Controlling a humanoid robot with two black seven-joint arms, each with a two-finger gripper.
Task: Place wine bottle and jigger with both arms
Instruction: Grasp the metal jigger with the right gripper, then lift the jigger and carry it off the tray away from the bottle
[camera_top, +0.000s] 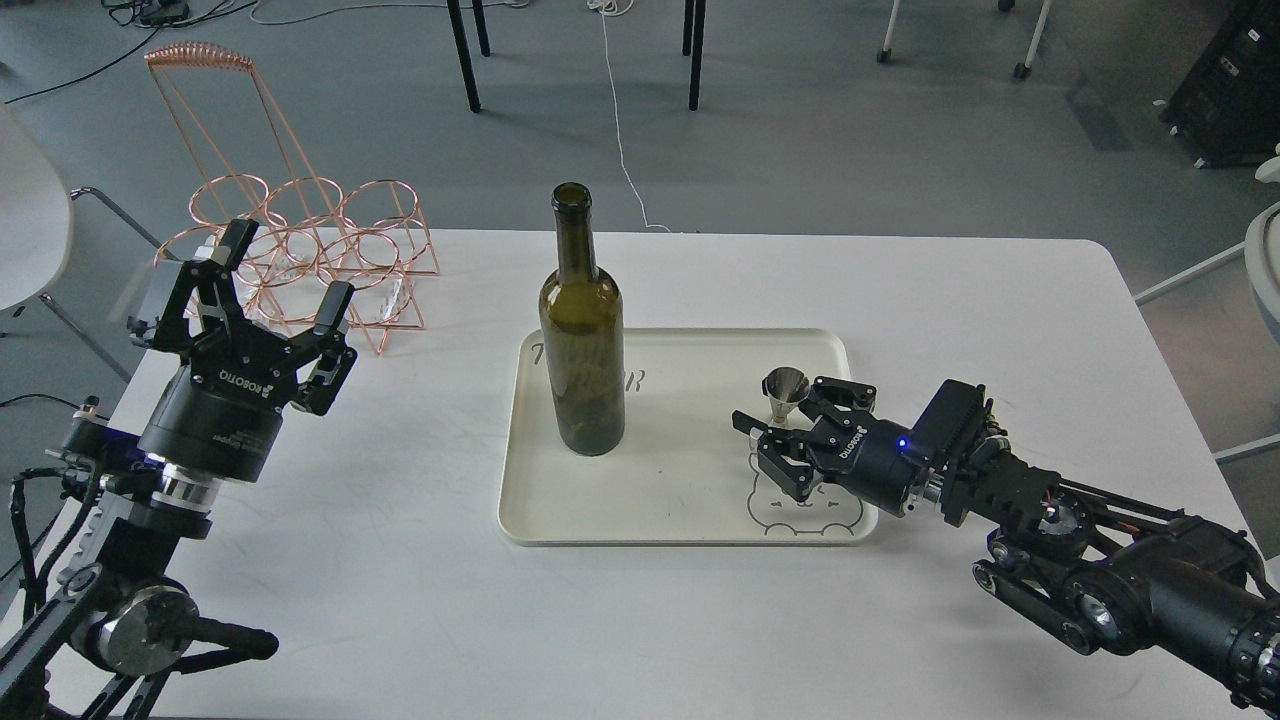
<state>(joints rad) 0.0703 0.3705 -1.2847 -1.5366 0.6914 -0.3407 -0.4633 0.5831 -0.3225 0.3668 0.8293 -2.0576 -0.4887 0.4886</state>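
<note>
Your right gripper (775, 432) sits low over the right part of the tray (690, 525), fingers spread around the jigger (785, 392). One finger reaches past the jigger's near-left side, the other passes behind it. You cannot tell whether any finger touches the metal; the jigger's lower cone is hidden behind the gripper. Only its upper cone shows clearly, and that stands upright.

The right arm comes in from the lower right corner, crossing the tray's right rim and covering part of the printed bear (805, 510).

The wine bottle (582, 330) stands upright on the left part of the same tray, well apart from the jigger, with nothing holding it.

Your left gripper (275, 275) is raised above the table's (400, 600) left edge, fingers pointing up and spread wide, holding nothing. It is well apart from the bottle. Directly behind it, at the table's far left corner, stands the copper wire rack (300, 235).

Tray sits centred on the white table.
</note>
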